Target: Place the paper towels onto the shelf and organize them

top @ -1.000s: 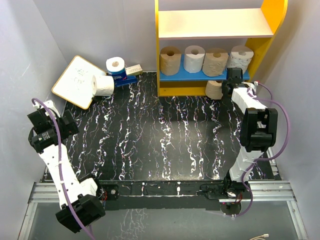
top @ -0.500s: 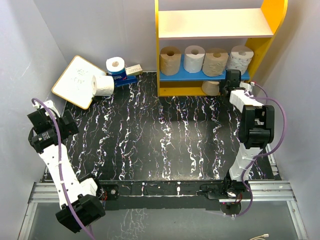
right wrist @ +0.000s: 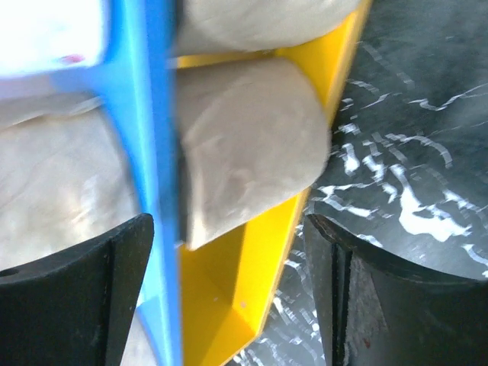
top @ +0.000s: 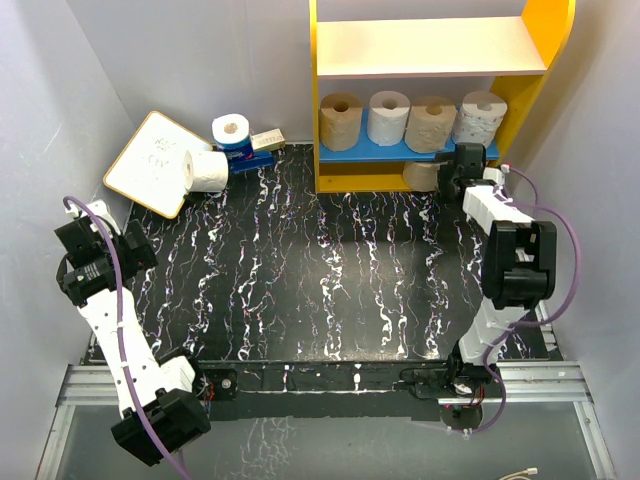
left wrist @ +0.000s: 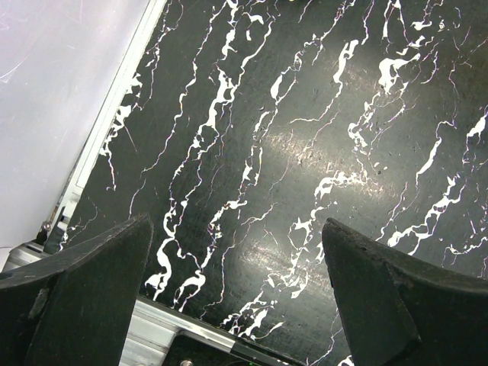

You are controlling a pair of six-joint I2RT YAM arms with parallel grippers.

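The shelf (top: 328, 95) stands at the back, and its blue lower board (top: 400, 152) carries several upright paper towels, tan (top: 341, 120) and white (top: 388, 117). Under that board lies another tan roll (top: 420, 176) (right wrist: 244, 145) on the yellow bottom tier. My right gripper (top: 452, 172) (right wrist: 229, 259) stands open just in front of this roll, its fingers apart from it. At the back left a white roll (top: 207, 170) lies on its side beside a blue-wrapped roll (top: 232, 135). My left gripper (top: 135, 248) (left wrist: 236, 259) hangs open over bare table with nothing between its fingers.
A white board with a wooden frame (top: 150, 162) leans at the back left, next to a small box (top: 268, 140). Grey walls close in both sides. The shelf's pale upper board (top: 430, 45) carries nothing. The black marbled table (top: 320, 270) spreads between the arms.
My right gripper pushed the tan roll in under the blue board, then opened and let it go. The left arm has not moved.
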